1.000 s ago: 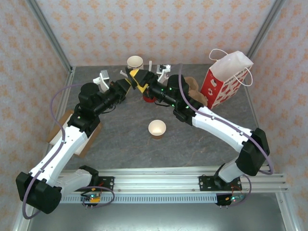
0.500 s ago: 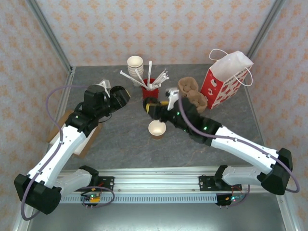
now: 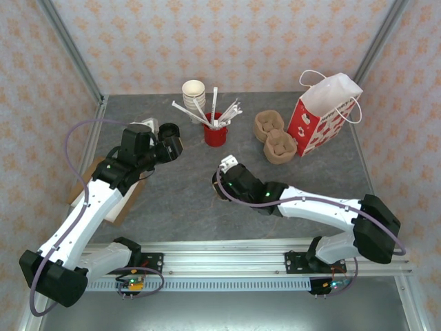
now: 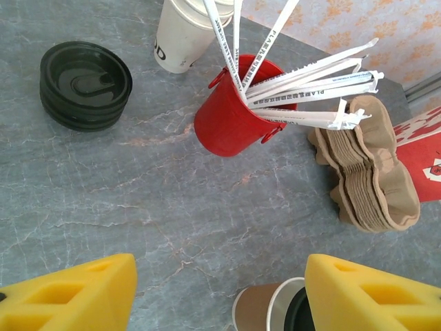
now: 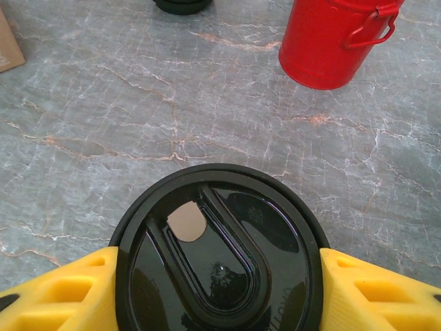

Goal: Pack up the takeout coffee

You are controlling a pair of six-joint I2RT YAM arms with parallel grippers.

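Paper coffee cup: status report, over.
Left tool open, empty. Right tool shut on round black plastic lid, at brown paper cup; seating unclear. Red metal bucket apart.

What I see around the red bucket (image 3: 215, 134)
Cream cups (image 3: 193, 92) behind it, black lids (image 4: 85, 84) left of it, pulp carriers (image 3: 274, 136) right of it.

Bottom edge cuts off the takeout coffee's lid (image 5: 217, 269).

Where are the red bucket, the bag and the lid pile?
red bucket (image 4: 231, 127): left wrist view, side wall.
bag (image 3: 317, 124): top view, red patterned side.
lid pile (image 4: 85, 83): left wrist view, top lid.
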